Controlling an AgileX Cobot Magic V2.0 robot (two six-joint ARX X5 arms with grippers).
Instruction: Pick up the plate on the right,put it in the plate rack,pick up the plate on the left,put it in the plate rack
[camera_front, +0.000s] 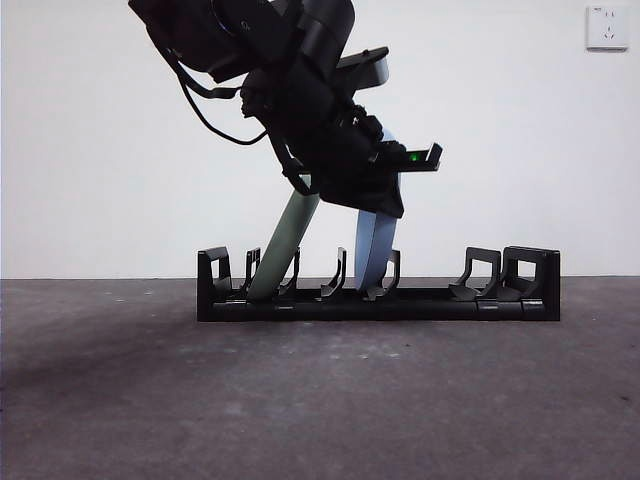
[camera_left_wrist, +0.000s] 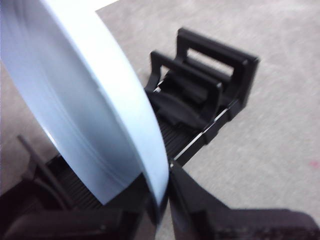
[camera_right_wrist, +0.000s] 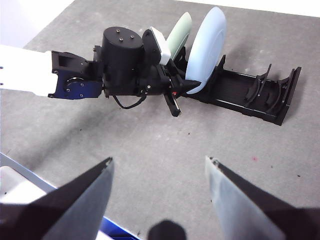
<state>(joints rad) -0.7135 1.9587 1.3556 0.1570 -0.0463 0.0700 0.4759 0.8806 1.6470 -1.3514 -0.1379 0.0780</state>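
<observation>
While the plate rack (camera_front: 378, 300) sits on a grey, speckled table (camera_front: 320, 400) in front of a plain white wall (camera_front: 520, 150), two plates stand in its slots. A white wall socket (camera_front: 607, 27) shows in the upper corner of the front view. The green plate (camera_front: 285, 255) leans in a slot near one blocky end of the rack, and the light blue plate (camera_front: 374, 250) stands tilted a couple of slots along, towards the middle. The left gripper (camera_left_wrist: 162, 200) is down at the rack with its black jaws closed on the rim of the blue plate, one jaw on each face, as its wrist view shows close up. In the front view this arm comes in from above, big and dark, covering the tops of both plates. The far end of the rack carries bare prongs. The right gripper (camera_right_wrist: 160, 172) hangs above the table well apart from the rack, its jaws spread wide with nothing between them, looking down on the left arm and both plates.
</observation>
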